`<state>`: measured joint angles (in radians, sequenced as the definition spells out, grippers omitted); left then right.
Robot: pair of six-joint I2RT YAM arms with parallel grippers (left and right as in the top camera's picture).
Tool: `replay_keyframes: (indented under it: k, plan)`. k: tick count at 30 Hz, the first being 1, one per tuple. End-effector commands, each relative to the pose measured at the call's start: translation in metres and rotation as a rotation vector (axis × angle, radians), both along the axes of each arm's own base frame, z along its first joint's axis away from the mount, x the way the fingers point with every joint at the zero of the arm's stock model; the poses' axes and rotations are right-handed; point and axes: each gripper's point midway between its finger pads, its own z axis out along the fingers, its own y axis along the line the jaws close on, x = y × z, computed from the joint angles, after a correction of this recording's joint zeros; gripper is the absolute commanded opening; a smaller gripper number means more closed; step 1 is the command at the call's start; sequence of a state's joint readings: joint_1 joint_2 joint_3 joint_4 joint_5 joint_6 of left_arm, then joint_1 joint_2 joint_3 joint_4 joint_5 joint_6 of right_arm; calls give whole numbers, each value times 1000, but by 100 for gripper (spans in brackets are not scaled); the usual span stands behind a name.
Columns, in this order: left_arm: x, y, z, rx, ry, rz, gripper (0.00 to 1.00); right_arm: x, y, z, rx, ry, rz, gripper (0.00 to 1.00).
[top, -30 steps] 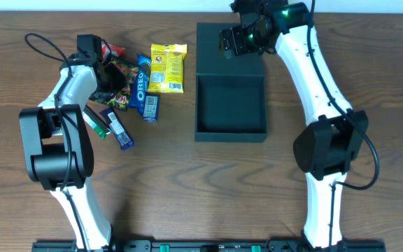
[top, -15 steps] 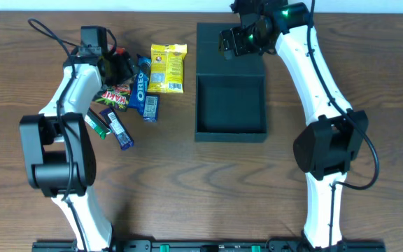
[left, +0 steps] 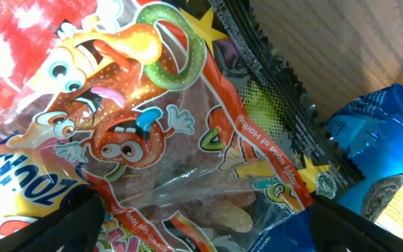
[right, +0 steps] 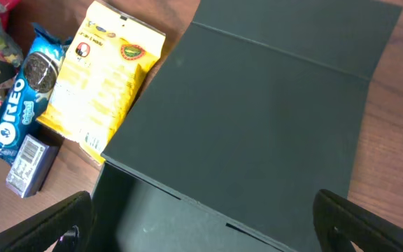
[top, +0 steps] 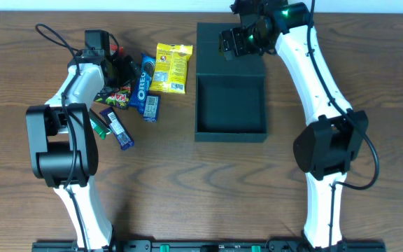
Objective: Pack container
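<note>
Brands: you can read OREO on the blue packet [top: 143,85]. Print on the yellow packet [top: 169,68] is too small. The gummy bag [left: 166,140] has cartoon faces and upside-down lettering (can't read it whole).
Barcode: on the small box [right: 30,164] just beside the Oreo pkt.
Container: your container [top: 230,134] sits open, right of the snack pile. Its flap lid [right: 257,119] lies flat on the far side.
L gripper: left gripper [top: 121,68] is spread wide over the gummy bag, released.
R gripper: right gripper [top: 238,40] has fingers wide apart above the flap lid, gripping nothing.
Surface: brown wood-grain table [top: 187,196], w/ a pale strip past its far edge.
</note>
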<state>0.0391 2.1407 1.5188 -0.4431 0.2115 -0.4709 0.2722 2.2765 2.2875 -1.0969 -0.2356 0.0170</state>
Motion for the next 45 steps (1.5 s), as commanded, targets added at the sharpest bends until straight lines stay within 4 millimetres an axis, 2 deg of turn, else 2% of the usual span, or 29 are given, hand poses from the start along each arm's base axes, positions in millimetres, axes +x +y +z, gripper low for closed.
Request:
replay_keyframes:
  k: [1,3,5,9,17,20,26,34,38,41,45]
  plan:
    - [-21,-9,-51,-57,132,-10,96,-1,-5,18,4,-34,2,99]
    - [-25,-10,-57,-65,153,-12,100,-2,-5,18,4,-31,2,99]
    - [-30,-11,-63,-66,176,-11,85,-2,-5,17,3,-28,2,99]
    - [-36,-11,-68,-63,204,-21,70,-3,-6,17,1,-23,2,99]
    - [-53,-11,-82,-62,280,-38,54,-5,-6,16,-2,-18,4,99]
    - [-58,-10,-84,-52,301,-42,42,-5,-6,16,-2,-19,4,99]
    - [-65,-10,-84,-47,327,-58,6,-5,-6,16,-2,-18,4,99]
    - [-81,-11,-85,-54,391,-65,6,-5,-6,16,-2,-18,4,99]
    - [-80,-12,-75,-53,379,-66,6,-5,-6,16,-2,-18,4,99]
    - [-68,-10,-48,-36,304,-65,6,-4,-6,16,-2,-19,4,99]
    - [-54,1,1,40,184,-73,6,-4,-6,16,-2,-19,4,99]
